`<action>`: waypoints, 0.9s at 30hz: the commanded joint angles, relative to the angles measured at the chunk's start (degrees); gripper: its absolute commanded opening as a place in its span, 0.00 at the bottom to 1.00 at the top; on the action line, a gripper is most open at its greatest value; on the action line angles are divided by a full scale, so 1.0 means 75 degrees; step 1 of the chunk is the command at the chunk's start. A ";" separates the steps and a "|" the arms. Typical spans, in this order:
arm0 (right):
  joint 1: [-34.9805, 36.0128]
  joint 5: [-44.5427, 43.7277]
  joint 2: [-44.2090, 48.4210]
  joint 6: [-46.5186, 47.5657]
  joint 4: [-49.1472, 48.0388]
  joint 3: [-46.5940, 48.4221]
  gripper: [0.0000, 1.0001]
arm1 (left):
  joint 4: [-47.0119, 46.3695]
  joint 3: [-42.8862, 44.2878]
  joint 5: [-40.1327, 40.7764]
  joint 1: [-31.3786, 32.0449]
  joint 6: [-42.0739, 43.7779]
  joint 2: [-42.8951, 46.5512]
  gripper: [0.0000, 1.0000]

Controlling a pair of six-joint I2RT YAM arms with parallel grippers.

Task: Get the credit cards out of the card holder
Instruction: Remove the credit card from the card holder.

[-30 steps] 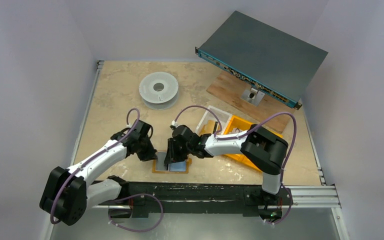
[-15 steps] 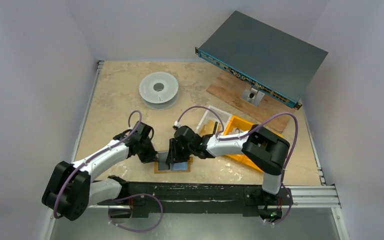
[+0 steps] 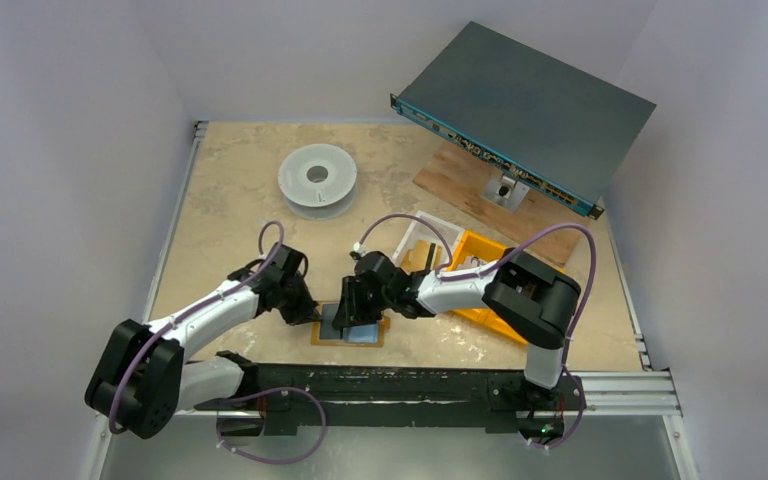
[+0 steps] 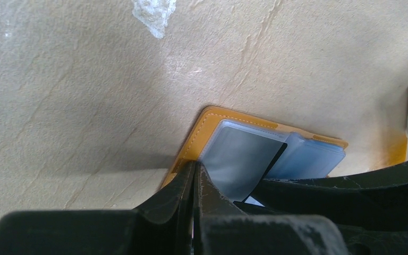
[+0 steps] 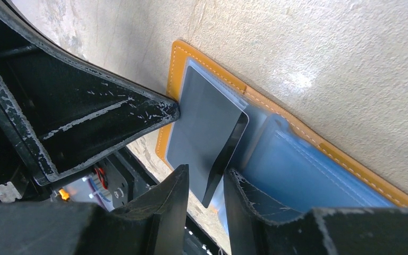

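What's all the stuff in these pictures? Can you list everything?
card holder: one, mustard-orange, blue inside, open on the table
card: one, dark, tilted up from the holder
reel: one, white, far left
bin: one, orange, right
tray: one, white, beside the bin
metal box: one, grey, far right
board: one, brown, under the box
table: one, beige
left arm: white and black, jaws shut at the holder's edge
right arm: jaws part open around the card
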State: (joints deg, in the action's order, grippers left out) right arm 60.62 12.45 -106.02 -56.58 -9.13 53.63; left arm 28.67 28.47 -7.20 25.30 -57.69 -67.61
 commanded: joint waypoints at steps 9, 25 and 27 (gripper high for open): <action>-0.0222 0.0287 0.0410 -0.0163 -0.0985 -0.0716 0.30 | 0.0512 -0.0260 0.0523 0.0239 -0.0826 -0.0383 0.00; -0.0401 0.1132 0.0092 -0.0729 -0.2453 -0.1141 0.14 | 0.0584 -0.0310 0.0535 0.0248 -0.0967 -0.0376 0.00; -0.0406 0.1101 0.0102 -0.0741 -0.2427 -0.1154 0.11 | 0.0566 -0.0335 0.0527 0.0248 -0.0988 -0.0378 0.00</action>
State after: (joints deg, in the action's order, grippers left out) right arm 57.41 19.20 -105.14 -61.08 -22.94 44.71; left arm 29.28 28.60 -5.56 26.39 -64.55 -68.27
